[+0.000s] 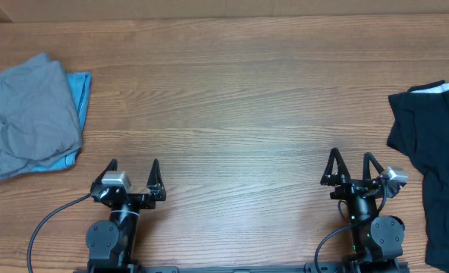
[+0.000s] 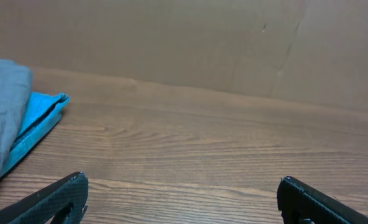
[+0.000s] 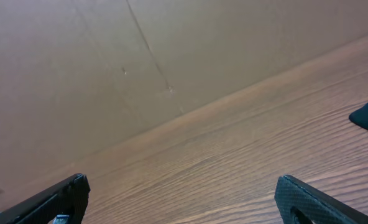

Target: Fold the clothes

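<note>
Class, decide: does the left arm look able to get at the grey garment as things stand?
Probably yes: only bare table lies between its open tool and the grey garment, nothing blocking.

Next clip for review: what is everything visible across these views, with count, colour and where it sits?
grey garment: one, mid-grey, folded flat at the table's far left, lying on the blue piece
light blue cloth piece: one, light blue, under the grey garment, edge showing at its right
black garment: one, black, at the table's right edge, partly out of frame
white cloth strip: one, white, at the black garment's top edge
table: one, brown wood grain, fills the overhead view
backdrop panel: one, tan, behind the table's far edge
left gripper: one, black, open and empty, near edge, left
right gripper: one, black, open and empty, near edge, right
</note>
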